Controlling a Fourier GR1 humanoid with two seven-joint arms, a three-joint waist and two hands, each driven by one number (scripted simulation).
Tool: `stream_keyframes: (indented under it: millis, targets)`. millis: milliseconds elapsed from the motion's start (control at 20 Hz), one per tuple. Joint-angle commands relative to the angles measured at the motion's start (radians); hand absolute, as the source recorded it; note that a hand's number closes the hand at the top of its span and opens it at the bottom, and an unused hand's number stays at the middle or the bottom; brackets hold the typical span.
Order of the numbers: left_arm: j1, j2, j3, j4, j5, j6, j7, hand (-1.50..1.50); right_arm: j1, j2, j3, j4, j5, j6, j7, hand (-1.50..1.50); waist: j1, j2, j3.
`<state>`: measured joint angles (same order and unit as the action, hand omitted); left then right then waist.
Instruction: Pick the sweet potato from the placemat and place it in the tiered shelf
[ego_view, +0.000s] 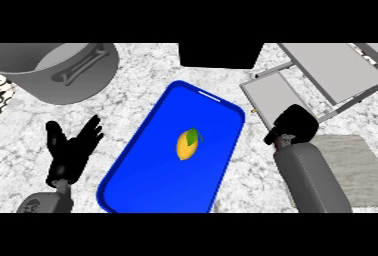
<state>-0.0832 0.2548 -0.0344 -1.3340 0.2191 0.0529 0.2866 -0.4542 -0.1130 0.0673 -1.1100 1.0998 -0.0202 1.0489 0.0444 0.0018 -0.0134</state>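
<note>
No writing shows anywhere. From the left: a grey pot (63, 70) stands on the marble surface (148, 75) above the left hand (71, 145), whose fingers are spread open. The yellow sweet potato (188, 144) lies mid-placemat (155, 170), nothing blocking it. The right hand (294, 125), fingers curled on nothing, hangs just below the grey tiered shelf (325, 75).

Right hand's (294, 125) fingers hidden; tiered shelf (325, 75) cut off top-right.

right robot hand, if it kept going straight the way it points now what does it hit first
The right robot hand points up and slightly left, toward the lower tray of the tiered shelf. That tray's near edge looks like the first thing in line, though height above it is unclear.
</note>
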Motion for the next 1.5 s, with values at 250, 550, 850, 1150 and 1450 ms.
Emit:
stream_keyframes:
  millis: [250, 550, 850, 1150, 1450]
  targets:
    - [-0.047, 0.0, -0.018, 0.018, -0.015, -0.015, 0.007, 0.0, -0.411, 0.111, -0.006, 0.016, 0.049, -0.294, 0.294, 1.5, 0.065, 0.011, 0.011]
    - [-0.023, -0.022, -0.028, 0.013, -0.018, -0.003, 0.007, 0.0, -0.625, 0.112, -0.016, 0.095, 0.273, -0.254, 0.435, 1.5, 0.044, 0.001, 0.008]
    - [-0.022, 0.008, 0.012, 0.043, -0.005, -0.014, -0.003, 0.0, -0.831, 0.112, -0.143, 0.155, 0.405, -0.135, 0.438, 1.5, 0.013, -0.003, 0.008]
    - [0.015, -0.003, 0.001, 0.029, -0.012, -0.012, -0.013, 0.0, -0.93, 0.113, -0.264, 0.187, 0.528, -0.08, 0.438, 1.5, -0.013, -0.005, 0.01]
    - [0.048, -0.021, -0.005, -0.022, -0.027, 0.015, -0.034, 0.0, -1.018, 0.068, -0.371, 0.211, 0.618, -0.063, 0.425, 1.5, -0.016, -0.002, 0.012]
